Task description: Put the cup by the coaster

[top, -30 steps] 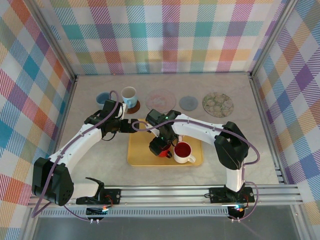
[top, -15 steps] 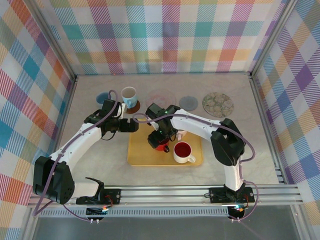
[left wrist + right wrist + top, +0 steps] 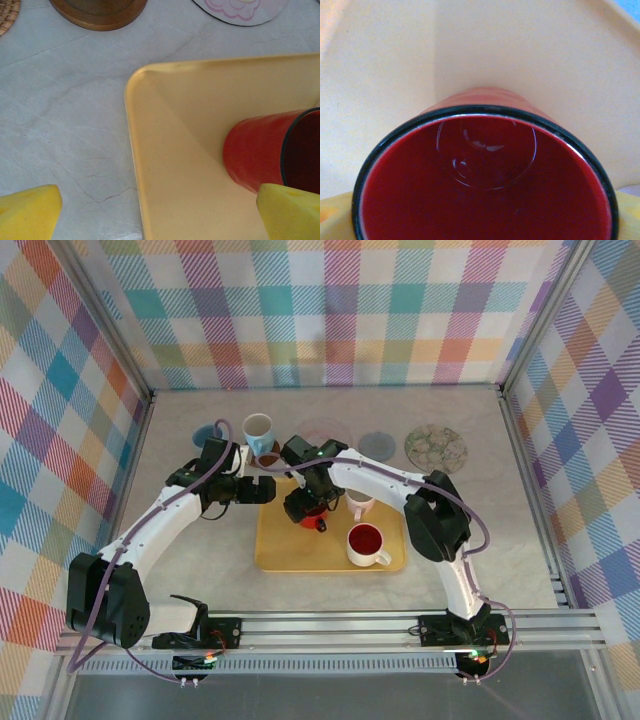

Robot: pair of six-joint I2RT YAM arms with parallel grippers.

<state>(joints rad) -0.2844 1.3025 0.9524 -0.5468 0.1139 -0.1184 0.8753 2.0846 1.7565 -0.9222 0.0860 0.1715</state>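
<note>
A red cup (image 3: 313, 521) with a dark rim hangs tilted over the back left part of the yellow tray (image 3: 290, 552), with my right gripper (image 3: 302, 506) around it. In the right wrist view its open mouth (image 3: 485, 190) faces the camera, a yellow finger (image 3: 332, 222) at each lower corner. My left gripper (image 3: 263, 490) stands open at the tray's back left corner (image 3: 145, 75), nothing between its fingers (image 3: 27, 210), and the red cup (image 3: 255, 150) shows beside its right finger. Coasters lie along the back: brown (image 3: 268, 457), pink floral (image 3: 322, 434), grey-blue (image 3: 378, 446) and green patterned (image 3: 436, 448).
A white and blue mug (image 3: 258, 430) stands on the brown coaster. A white cup with a red inside (image 3: 367, 543) and a pale pink cup (image 3: 358, 503) stand on the tray. A blue cup stands at the back left. Checked walls close three sides.
My right gripper has carried the red cup from the tray's middle toward its back left corner. The left arm has hardly moved.
</note>
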